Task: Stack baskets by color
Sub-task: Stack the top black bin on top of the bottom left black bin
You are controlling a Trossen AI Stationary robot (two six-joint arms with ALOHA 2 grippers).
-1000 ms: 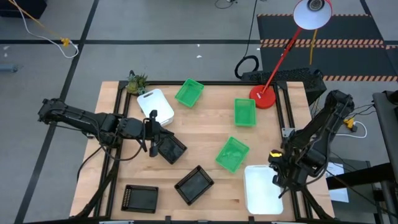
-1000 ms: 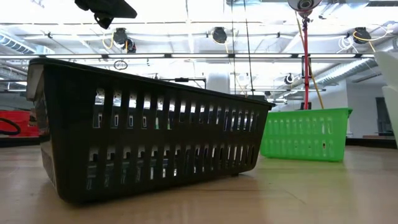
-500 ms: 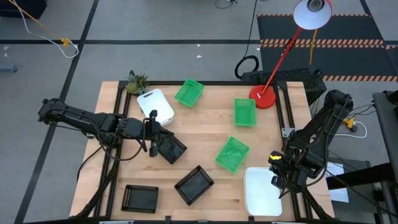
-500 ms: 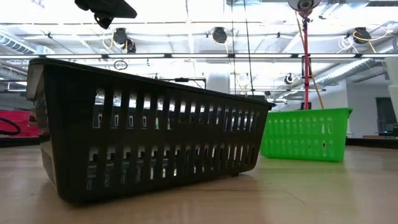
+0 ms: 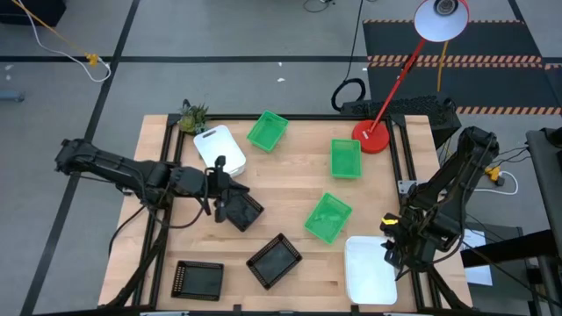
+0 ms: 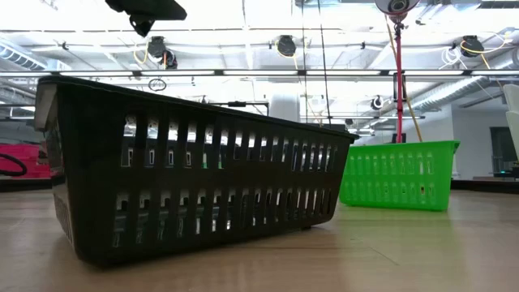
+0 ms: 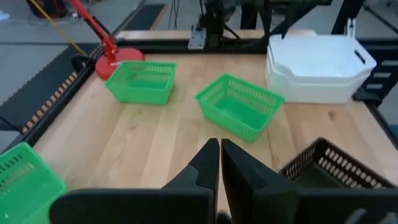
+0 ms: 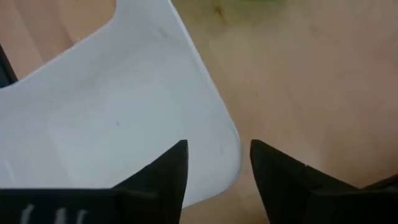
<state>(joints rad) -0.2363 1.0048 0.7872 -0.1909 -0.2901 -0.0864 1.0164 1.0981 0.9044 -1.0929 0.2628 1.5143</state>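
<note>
My right gripper [image 5: 389, 256] hangs open at the table's near right, pointing down. Its fingers stand on either side of a corner edge [image 8: 231, 155] of the white baskets [image 5: 369, 268], which lie one on another on the table [image 7: 320, 68]. My left gripper [image 5: 226, 186] is shut and holds nothing [image 7: 219, 155], well above the wood beside a black basket [image 5: 239, 209]. Two more black baskets [image 5: 274, 261] [image 5: 198, 279] sit near the front edge. Three green baskets [image 5: 267, 130] [image 5: 345, 158] [image 5: 327, 217] lie apart, and a single white basket [image 5: 219, 147] lies at the far left.
A red lamp base [image 5: 371, 138] stands at the far right corner with its pole leaning away from the table. A small plant [image 5: 193, 115] sits at the far left corner. Bare wood [image 5: 290, 180] lies between the baskets in the middle.
The white basket at the near right has sunk a little: its side has drawn back at the low view's right edge, and its outline in the high view has shrunk slightly. Both arms have stayed where they were.
</note>
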